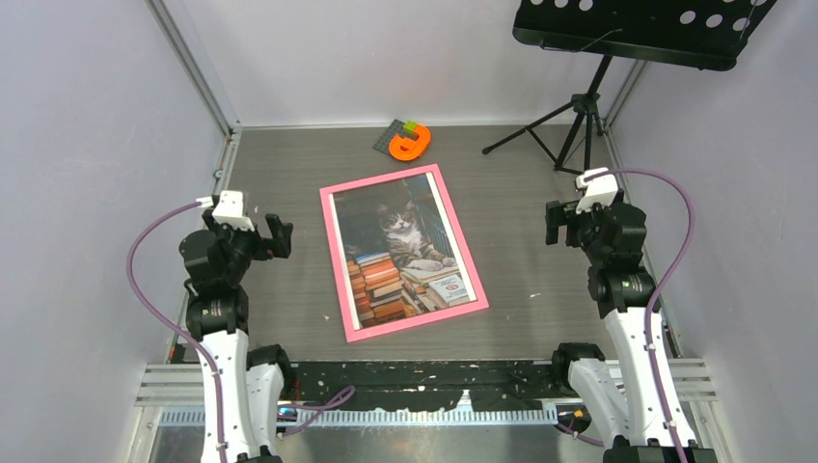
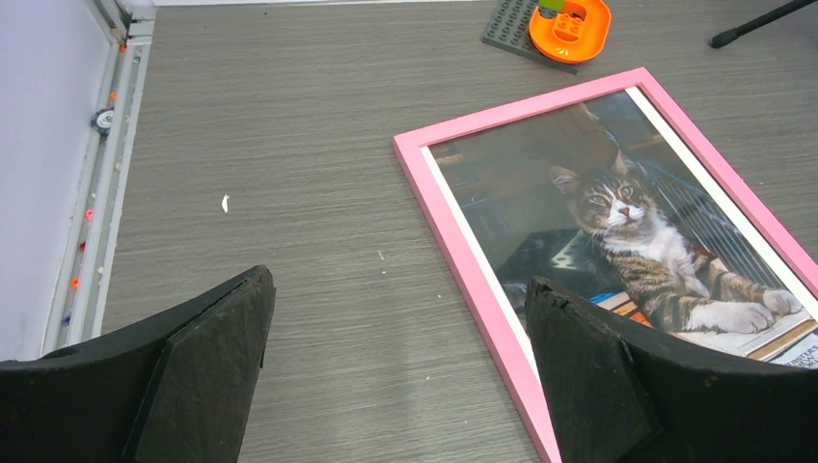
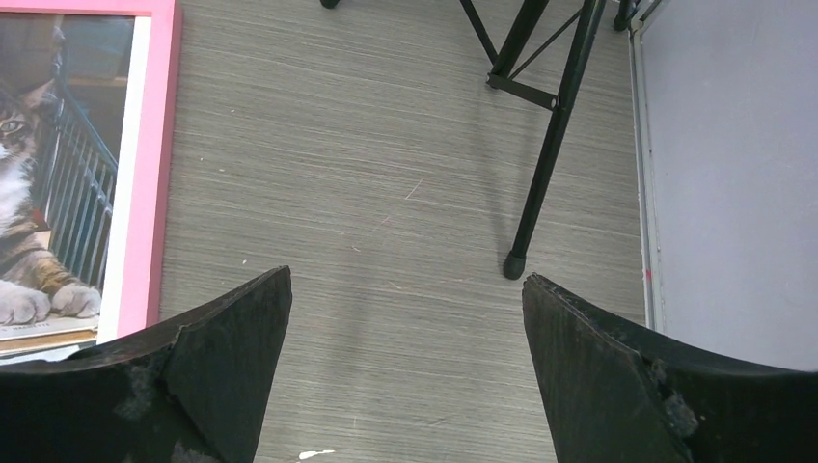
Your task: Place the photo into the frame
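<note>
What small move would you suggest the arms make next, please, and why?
Probably none; leave both arms parked. The photo already lies inside the pink frame, flat on the table, and both arms' jaws stand open and empty, clear of it on either side.

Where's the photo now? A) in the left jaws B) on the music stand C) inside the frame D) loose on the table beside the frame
C: the photo lies flat with the pink frame bordering it on all four sides.

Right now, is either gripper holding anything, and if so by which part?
Nothing is held. The left gripper and right gripper are both open and empty; the photo lies flat inside the frame, untouched.
</note>
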Robot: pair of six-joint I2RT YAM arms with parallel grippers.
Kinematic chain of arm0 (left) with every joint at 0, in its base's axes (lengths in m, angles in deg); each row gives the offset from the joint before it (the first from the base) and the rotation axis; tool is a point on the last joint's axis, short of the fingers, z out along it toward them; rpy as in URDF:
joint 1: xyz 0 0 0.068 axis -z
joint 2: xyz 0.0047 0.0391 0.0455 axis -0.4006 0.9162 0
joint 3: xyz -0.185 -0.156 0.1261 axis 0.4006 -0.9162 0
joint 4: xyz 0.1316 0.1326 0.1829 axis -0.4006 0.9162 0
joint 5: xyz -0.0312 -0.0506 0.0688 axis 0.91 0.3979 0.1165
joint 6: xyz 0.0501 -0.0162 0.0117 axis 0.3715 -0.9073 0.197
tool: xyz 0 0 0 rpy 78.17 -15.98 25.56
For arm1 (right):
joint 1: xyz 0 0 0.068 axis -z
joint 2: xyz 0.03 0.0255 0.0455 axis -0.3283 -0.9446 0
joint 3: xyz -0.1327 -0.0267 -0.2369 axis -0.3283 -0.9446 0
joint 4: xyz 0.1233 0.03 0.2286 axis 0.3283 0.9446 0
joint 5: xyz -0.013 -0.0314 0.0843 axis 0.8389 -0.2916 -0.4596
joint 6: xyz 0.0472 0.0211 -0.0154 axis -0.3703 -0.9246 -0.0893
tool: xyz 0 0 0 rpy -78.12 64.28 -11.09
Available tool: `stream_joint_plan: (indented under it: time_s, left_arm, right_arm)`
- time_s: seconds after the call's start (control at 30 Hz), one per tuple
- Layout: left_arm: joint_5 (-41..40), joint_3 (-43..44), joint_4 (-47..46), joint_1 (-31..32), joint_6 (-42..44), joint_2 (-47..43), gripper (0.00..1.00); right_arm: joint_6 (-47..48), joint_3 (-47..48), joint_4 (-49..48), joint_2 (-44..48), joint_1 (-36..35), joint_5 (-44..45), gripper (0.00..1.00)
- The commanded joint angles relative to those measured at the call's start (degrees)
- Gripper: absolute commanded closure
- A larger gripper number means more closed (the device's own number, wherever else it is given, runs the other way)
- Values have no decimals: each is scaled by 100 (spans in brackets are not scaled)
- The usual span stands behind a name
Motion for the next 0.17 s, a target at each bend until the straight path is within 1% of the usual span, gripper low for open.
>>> stream_joint_plan:
  time_s: [0.0, 0.13]
  left_arm:
    - [45, -51, -404, -56, -30, -64, 0]
    - [45, -50, -406, -77, -30, -84, 0]
  right_arm:
    - [110, -9, -239, 113, 40, -72, 5]
    - [122, -4, -224, 130, 48, -112, 4]
